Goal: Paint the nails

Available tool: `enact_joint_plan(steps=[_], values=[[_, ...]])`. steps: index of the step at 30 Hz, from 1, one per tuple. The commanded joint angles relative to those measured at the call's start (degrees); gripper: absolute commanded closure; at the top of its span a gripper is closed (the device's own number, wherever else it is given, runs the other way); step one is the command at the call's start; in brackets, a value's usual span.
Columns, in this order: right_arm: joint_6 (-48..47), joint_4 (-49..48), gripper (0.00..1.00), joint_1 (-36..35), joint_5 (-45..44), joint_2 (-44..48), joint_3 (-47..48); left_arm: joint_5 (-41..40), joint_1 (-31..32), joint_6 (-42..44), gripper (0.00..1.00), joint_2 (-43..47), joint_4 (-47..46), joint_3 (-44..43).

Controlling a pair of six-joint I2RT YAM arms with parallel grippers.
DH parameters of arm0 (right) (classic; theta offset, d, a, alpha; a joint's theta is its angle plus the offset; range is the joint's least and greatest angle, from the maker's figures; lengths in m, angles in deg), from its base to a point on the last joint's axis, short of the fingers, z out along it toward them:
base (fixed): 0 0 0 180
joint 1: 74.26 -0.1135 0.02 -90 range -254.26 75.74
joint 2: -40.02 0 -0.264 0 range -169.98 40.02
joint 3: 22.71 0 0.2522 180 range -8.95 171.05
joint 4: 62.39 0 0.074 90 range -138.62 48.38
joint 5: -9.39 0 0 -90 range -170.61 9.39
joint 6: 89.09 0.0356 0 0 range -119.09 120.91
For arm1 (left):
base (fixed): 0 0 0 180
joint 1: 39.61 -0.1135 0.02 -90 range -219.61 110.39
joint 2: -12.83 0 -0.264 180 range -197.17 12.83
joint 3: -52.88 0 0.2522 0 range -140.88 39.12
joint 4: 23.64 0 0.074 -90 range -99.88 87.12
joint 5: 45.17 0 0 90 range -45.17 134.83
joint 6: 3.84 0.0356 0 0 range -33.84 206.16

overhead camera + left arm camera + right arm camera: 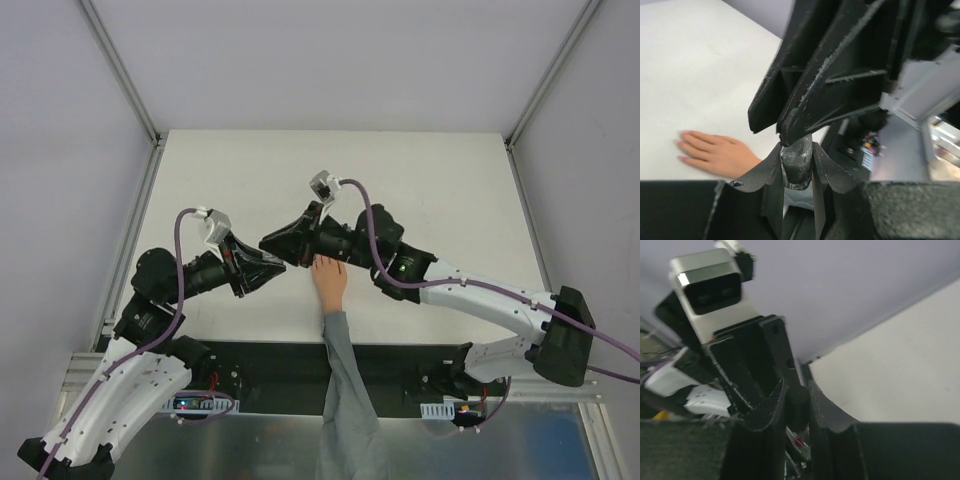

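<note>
Top external view hides the only container we find, a small dark glossy bottle (797,165), at the spot where the two arms meet above the middle of the white surface (440,190). We see it properly from the left wrist, between the black fingers of the left hand (796,156), which is clamped tight on its body. We cannot tell what is in it. A dark cylindrical cap (798,407) sits on it. The right hand (799,411) is closed narrowly on that cap, one finger at each side. It reaches in from the opposite side, so the two hands meet tip to tip.

The small peach-coloured mannequin hand (331,283) lies flat, palm down, on the surface just beside that meeting point. Its grey sleeve (345,400) trails back over the black base strip (270,365) between the arm mounts. From the left wrist its nails (681,145) show as faintly pink tips, apart from the bottle. From above, the right hand's black body reaches to the fingertips, so we can hardly make the nails out there. Purple cables (180,262) loop over each wrist, and the grey camera block (715,287) of the left wrist looms large in the right wrist view.

Both arms fold inward, elbows bent, the left from the near left and the right from the near right.
</note>
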Motion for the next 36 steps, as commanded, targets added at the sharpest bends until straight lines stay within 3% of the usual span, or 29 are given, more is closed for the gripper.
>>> enact_joint_plan(steps=[1, 2, 4, 5, 6, 11, 15, 16, 18, 19, 20, 23, 27, 31, 36], values=[[15.16, -33.79, 1.0, 7.75, 45.05, -4.14, -5.17, 18.4, -0.55, -16.94, 1.0, -2.93, -19.29, -3.66], [21.98, -37.13, 1.0, 8.54, 49.35, -5.28, -5.25, 21.64, -0.55, -19.79, 1.0, -4.07, -25.42, -3.39], [30.01, -51.35, 1.0, 9.24, 51.67, -8.8, -4.9, 23.07, -0.72, -24.62, 1.0, -6.37, -28.98, -3.3], [38.31, -56.62, 1.0, 10.2, 52.81, -9.94, -4.64, 21.86, -0.81, -24.83, 1.0, -6.28, -29.35, -3.21], [39.61, -62.07, 1.0, 10.47, 52.82, -10.3, -4.81, 20.98, -0.81, -24.65, 1.0, -5.24, -28.91, -2.95], [42.26, -65.81, 1.0, 11.09, 53.26, -10.57, -5.43, 19.65, -1.16, -20.79, 1.0, -4.44, -22.69, -5.49], [40.78, -63.2, 1.0, 11.36, 52.12, -8.91, -6.66, 18.25, -1.16, -12.37, 1.0, -4.0, -10.83, -9.36], [38.59, -60.75, 1.0, 11.36, 50.64, -8.12, -7.27, 17.46, -1.16, -11.13, 1.0, -3.56, -9.67, -9.45], [31.49, -42.96, 1.0, 11.27, 47.74, -3.99, -7.54, 15.36, -1.16, -7.36, 1.0, -2.42, -7.48, -9.63], [19.88, -34.27, 1.0, 11.27, 42.76, -1.98, -6.67, 14.82, -1.16, -6.21, 1.0, -2.15, -5.38, -9.72], [14.54, -16.6, 0.89, 10.22, 39.32, 1.26, -5.44, 14.03, -1.16, -4.89, 1.0, -1.8, -4.22, -9.72], [4.83, 0.91, 0.5, 8.12, 25.87, 4.88, -1.58, 11.57, -1.16, 0.47, 1.0, -1.71, 0.09, -10.33], [0.52, 15.89, 0.28, 4.16, 7.34, 7.0, 3.79, 6.92, -1.16, 8.11, 1.0, -0.83, 3.87, -10.16], [-2.29, 27.24, 0.21, -3.64, -13.72, 5.08, 12.05, 3.92, -1.16, 12.87, 1.0, 0.57, 4.75, -8.93], [-1.25, 36.12, 0.23, -9.73, -32.5, -0.28, 23.98, -4.07, -1.16, 16.65, 1.0, 3.03, 5.02, -7.08]])
